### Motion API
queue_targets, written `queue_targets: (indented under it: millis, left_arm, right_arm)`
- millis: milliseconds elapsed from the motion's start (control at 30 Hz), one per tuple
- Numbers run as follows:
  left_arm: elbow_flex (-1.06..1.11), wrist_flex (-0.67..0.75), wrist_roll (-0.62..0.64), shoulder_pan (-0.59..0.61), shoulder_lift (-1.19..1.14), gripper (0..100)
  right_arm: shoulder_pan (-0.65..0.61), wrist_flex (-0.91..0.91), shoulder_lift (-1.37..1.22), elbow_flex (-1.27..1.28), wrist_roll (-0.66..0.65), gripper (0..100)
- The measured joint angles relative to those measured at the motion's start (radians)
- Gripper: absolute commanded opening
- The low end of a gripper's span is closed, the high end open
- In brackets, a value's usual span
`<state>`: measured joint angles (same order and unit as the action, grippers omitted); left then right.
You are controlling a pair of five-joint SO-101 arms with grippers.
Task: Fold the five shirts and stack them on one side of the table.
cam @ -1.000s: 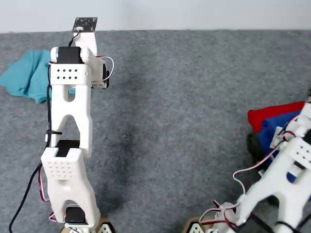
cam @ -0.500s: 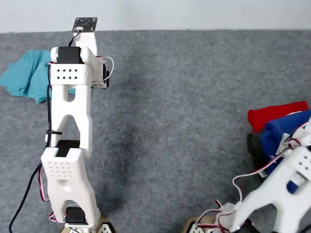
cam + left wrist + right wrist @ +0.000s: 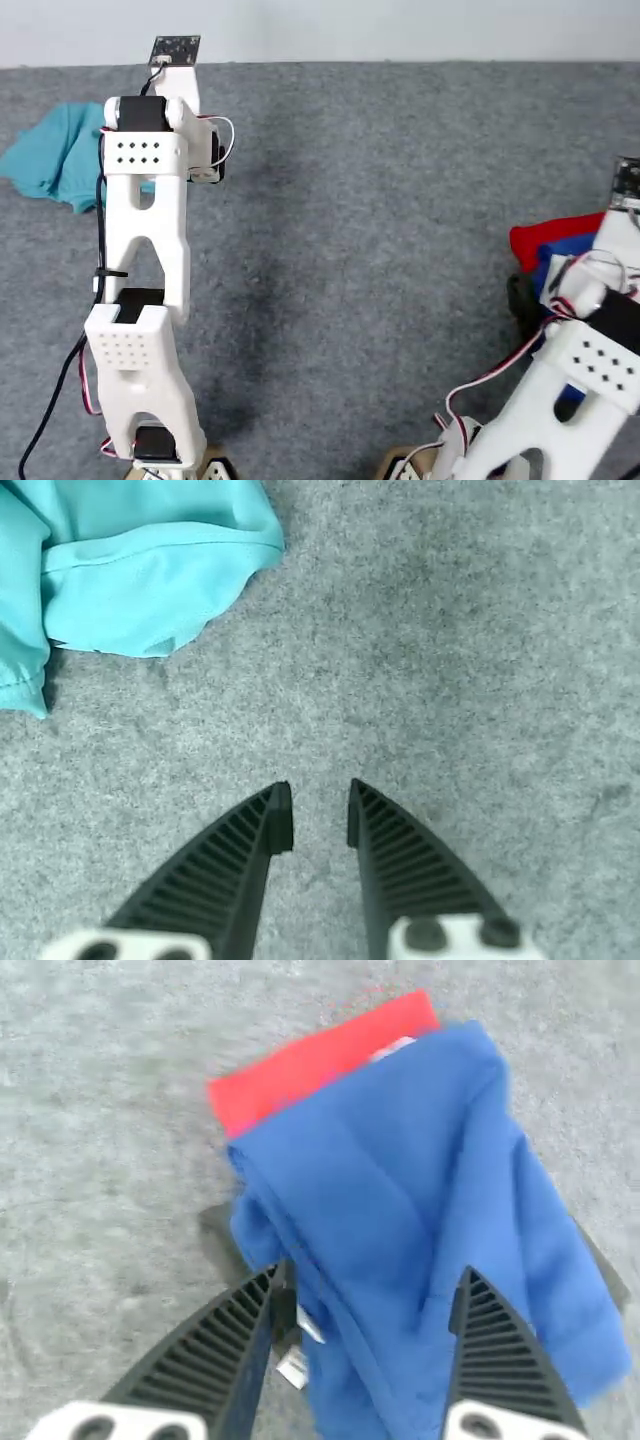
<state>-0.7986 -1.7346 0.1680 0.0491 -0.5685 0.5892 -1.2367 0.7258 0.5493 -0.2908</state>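
Blue shirt below spread right jaws, not touching

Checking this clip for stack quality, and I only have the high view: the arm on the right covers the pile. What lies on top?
Observer: The blue shirt lies on top, rumpled, with the red shirt poking out beneath it.
Reviewer: Is that arm holding it?
Observer: No, the right gripper is open, with both fingers above the blue shirt.
Reviewer: And the other arm?
Observer: The left gripper is slightly open over bare carpet, holding nothing, away from the teal shirt.
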Motion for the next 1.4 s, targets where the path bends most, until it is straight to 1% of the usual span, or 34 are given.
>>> queue_targets:
  millis: [100, 167, 367, 467, 567, 767, 867, 1033, 1100, 1200, 1300, 1400]
  left_arm:
    - [0.000, 0.000, 0.000, 0.000, 0.000, 9]
    - [0.000, 0.000, 0.000, 0.000, 0.000, 9]
    - [0.000, 0.000, 0.000, 0.000, 0.000, 9]
    - [0.000, 0.000, 0.000, 0.000, 0.000, 9]
    - [0.000, 0.000, 0.000, 0.000, 0.000, 9]
    - [0.000, 0.000, 0.000, 0.000, 0.000, 9]
    - [0.000, 0.000, 0.000, 0.000, 0.000, 9]
    - [0.054, 0.000, 0.000, 0.000, 0.000, 9]
    - [0.060, 0.000, 0.000, 0.000, 0.000, 9]
    - [0.060, 0.000, 0.000, 0.000, 0.000, 9]
    - [0.060, 0.000, 0.000, 0.000, 0.000, 9]
    - [0.060, 0.000, 0.000, 0.000, 0.000, 9]
  right_arm:
    - [0.081, 0.000, 0.000, 0.011, -0.020, 25.2]
    - [0.107, 0.000, 0.005, 0.044, -0.048, 25.2]
    - [0.121, 0.091, 0.006, 0.189, -0.069, 25.1]
    - [0.121, 0.143, 0.006, 0.230, -0.072, 20.4]
    - [0.149, 0.187, 0.006, 0.261, -0.077, 17.4]
    - [0.206, 0.275, 0.006, 0.311, -0.103, 17.5]
    - [0.213, 0.302, 0.006, 0.345, -0.121, 17.5]
    - [0.213, 0.402, 0.006, 0.428, -0.132, 17.0]
    - [0.213, 0.423, 0.006, 0.439, -0.132, 13.2]
    - [0.241, 0.465, 0.006, 0.439, -0.138, 1.1]
    - [0.292, 0.523, 0.006, 0.443, -0.184, 2.3]
    - [0.347, 0.574, 0.006, 0.446, -0.212, 0.9]
